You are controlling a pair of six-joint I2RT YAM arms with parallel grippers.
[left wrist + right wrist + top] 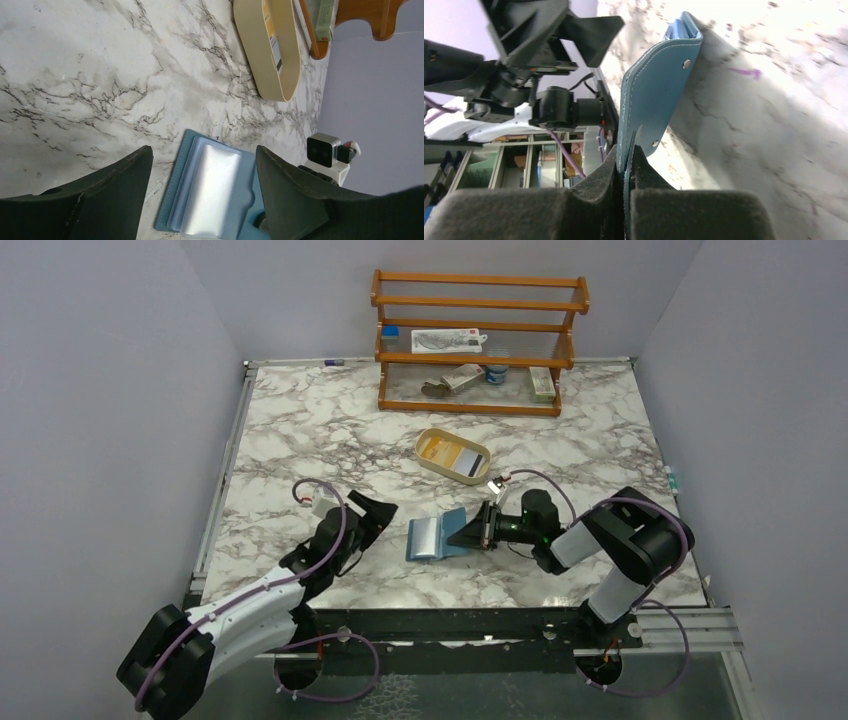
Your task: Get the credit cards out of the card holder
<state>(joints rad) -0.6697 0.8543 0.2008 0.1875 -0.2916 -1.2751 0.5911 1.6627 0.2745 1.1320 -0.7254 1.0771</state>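
Note:
The teal-blue card holder (436,537) lies open at mid-table. A pale silvery credit card (428,536) sits in its left half and also shows in the left wrist view (212,187), on the holder (176,175). My right gripper (478,531) is shut on the holder's right flap, lifting it. In the right wrist view the flap (655,95) stands on edge, pinched at my right gripper (628,160). My left gripper (372,513) is open just left of the holder, touching nothing. In the left wrist view my left gripper (202,197) has its jaws spread either side of the card.
An oval tan tray (452,455) with yellow inside holds a card with a dark edge, behind the holder; it also shows in the left wrist view (267,55). A wooden rack (478,340) with small items stands at the back. Grey walls close in left and right.

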